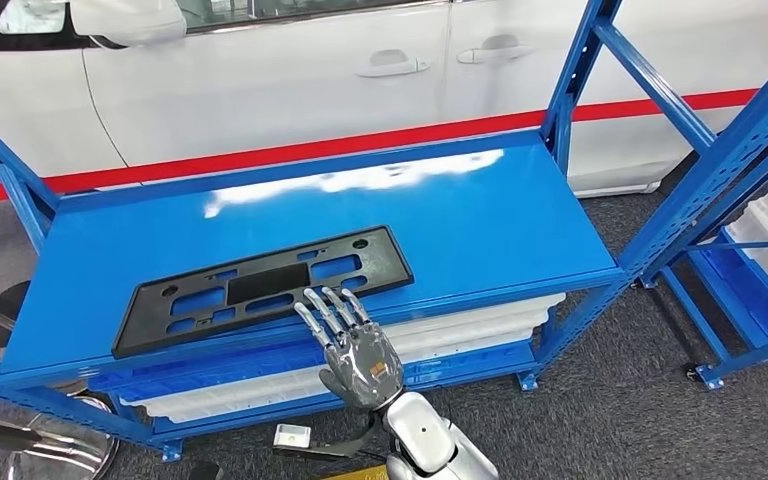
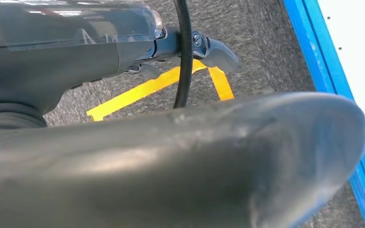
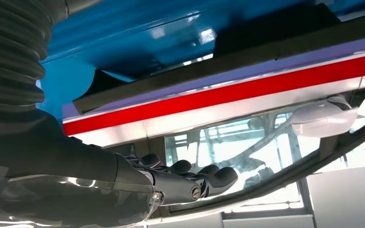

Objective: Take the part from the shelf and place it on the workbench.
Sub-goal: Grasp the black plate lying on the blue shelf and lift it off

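The right hand (image 1: 358,350) reaches up from below with its fingers (image 1: 332,308) spread and straight, their tips at the near edge of the black part (image 1: 260,285); it holds nothing. The left hand (image 2: 171,166) shows its thumb and an extended finger above grey carpet (image 2: 261,52) with yellow tape (image 2: 142,90), so it is open. The part lies flat on the blue shelf (image 1: 440,210). Beyond stands a white car (image 1: 290,80) with a red stripe (image 1: 360,145).
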{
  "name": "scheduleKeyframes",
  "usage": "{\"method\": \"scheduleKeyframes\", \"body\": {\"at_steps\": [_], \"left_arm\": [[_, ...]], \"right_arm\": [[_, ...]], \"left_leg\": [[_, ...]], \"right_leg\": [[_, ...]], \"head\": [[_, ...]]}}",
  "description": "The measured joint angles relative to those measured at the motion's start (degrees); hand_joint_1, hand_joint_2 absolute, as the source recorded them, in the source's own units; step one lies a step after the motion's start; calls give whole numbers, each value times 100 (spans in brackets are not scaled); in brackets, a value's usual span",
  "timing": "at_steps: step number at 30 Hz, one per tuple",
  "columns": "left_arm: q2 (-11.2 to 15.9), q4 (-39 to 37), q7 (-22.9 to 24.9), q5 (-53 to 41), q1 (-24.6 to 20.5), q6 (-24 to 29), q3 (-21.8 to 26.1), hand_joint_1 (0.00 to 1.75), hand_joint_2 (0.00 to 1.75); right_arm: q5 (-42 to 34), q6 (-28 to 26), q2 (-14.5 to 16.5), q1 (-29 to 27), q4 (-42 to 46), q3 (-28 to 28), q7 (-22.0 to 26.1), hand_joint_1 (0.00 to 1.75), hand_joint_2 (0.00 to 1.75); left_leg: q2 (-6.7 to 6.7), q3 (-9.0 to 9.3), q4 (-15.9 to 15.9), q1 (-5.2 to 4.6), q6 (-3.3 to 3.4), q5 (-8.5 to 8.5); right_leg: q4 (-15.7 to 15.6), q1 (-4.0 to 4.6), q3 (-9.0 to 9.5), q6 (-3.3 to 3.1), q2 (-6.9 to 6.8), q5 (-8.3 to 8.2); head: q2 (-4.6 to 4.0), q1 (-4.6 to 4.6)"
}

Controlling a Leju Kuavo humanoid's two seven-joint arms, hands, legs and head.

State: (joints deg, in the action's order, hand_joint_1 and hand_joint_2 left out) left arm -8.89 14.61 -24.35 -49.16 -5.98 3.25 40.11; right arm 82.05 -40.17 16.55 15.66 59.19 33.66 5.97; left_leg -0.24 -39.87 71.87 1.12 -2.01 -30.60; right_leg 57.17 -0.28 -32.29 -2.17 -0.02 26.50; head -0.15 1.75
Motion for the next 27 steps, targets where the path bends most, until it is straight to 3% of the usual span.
{"method": "scheduleKeyframes", "body": {"at_steps": [2, 3, 5, 9, 10, 13, 14, 15, 17, 19, 20, 24, 25, 27], "left_arm": [[10, -1, -1, 0, 0, 1, 6, 0, 0], [13, -2, -2, 1, -5, 1, 9, 0, 0], [14, -4, -1, 2, -7, 1, 15, 0, 0], [14, -5, -2, 2, 0, 1, 20, 0, 0], [15, -5, -2, 2, -7, 1, 21, 0, 0], [19, -5, 5, -1, -19, 1, 23, 0, 0], [20, -6, 10, -2, -15, 1, 25, 0, 0], [20, -7, 13, -3, -9, 1, 27, 0, 0], [17, -8, 3, -11, -2, 1, 28, 0, 0], [13, -10, -38, -36, -14, -5, 28, 0, 0], [12, -11, -62, -55, -18, -11, 28, 0, 0], [20, -12, -91, -115, -39, -23, 31, 0, 0], [22, -12, -91, -121, -48, -25, 31, 0, 0], [22, -12, -90, -125, -50, -30, 31, 0, 0]], "right_arm": [[1, 0, 2, 2, -14, 0, -2, 0, 175], [1, 0, 3, 8, -20, 0, -5, 0, 175], [2, 0, 4, 20, -31, 0, -12, 0, 175], [6, 0, 10, 37, -34, 0, -15, 0, 175], [7, 0, 10, 43, -36, 0, -20, 0, 175], [7, 0, -5, 38, -63, 0, -54, 0, 175], [5, 0, -13, 33, -78, 0, -62, 0, 131], [-21, 2, -18, 33, -92, 0, -66, 0, 87], [-236, 62, -19, 68, -163, 1, -58, 0, 0], [-695, 285, -13, 145, -290, 11, 26, 0, 0], [-931, 454, -14, 181, -344, 24, 82, 0, 0], [-1207, 985, -23, 308, -444, 214, 61, 0, 0], [-1201, 1026, -22, 342, -461, 275, 32, 0, 0], [-1207, 1083, -25, 387, -492, 367, -7, 0, 0]], "left_leg": [[6, 304, -706, 9, 11, 413], [6, 453, -1035, 1, 30, 531], [0, 574, -1307, -24, 93, 551], [-5, 624, -1384, -5, 240, 544], [-3, 648, -1407, 8, 276, 543], [-1, 686, -1412, 0, 335, 502], [-4, 705, -1411, -1, 338, 485], [-10, 732, -1409, -1, 334, 465], [-23, 804, -1403, -1, 306, 414], [-30, 830, -1387, -19, 249, 365], [-31, 825, -1387, -24, 214, 350], [-22, 812, -1309, -6, 72, 248], [-16, 732, -1116, -3, 46, 134], [-9, 381, -414, 8, 7, -192]], "right_leg": [[34, -3, 47, 36, 6, 64], [59, 6, 58, 64, 7, 97], [85, 24, 51, 121, 5, 132], [236, 18, -9, 226, 3, 262], [482, 12, -129, 251, 3, 389], [1545, -12, -749, 290, 4, 759], [1688, -18, -873, 294, 3, 727], [1609, -22, -885, 290, 3, 580], [920, -26, -634, 251, 3, 102], [296, -2, -375, 202, 4, -161], [175, 13, -330, 183, 8, -171], [83, -1, -262, 85, -11, -143], [55, -12, -231, 55, -40, -140], [45, 2, -190, 2, -115, -109]], "head": [[0, 0], [0, 0], [0, -1], [0, -2], [0, -3], [0, -3], [0, -3], [0, -3], [0, -3], [0, -2], [0, -2], [0, -2], [0, -2], [0, -1]]}}
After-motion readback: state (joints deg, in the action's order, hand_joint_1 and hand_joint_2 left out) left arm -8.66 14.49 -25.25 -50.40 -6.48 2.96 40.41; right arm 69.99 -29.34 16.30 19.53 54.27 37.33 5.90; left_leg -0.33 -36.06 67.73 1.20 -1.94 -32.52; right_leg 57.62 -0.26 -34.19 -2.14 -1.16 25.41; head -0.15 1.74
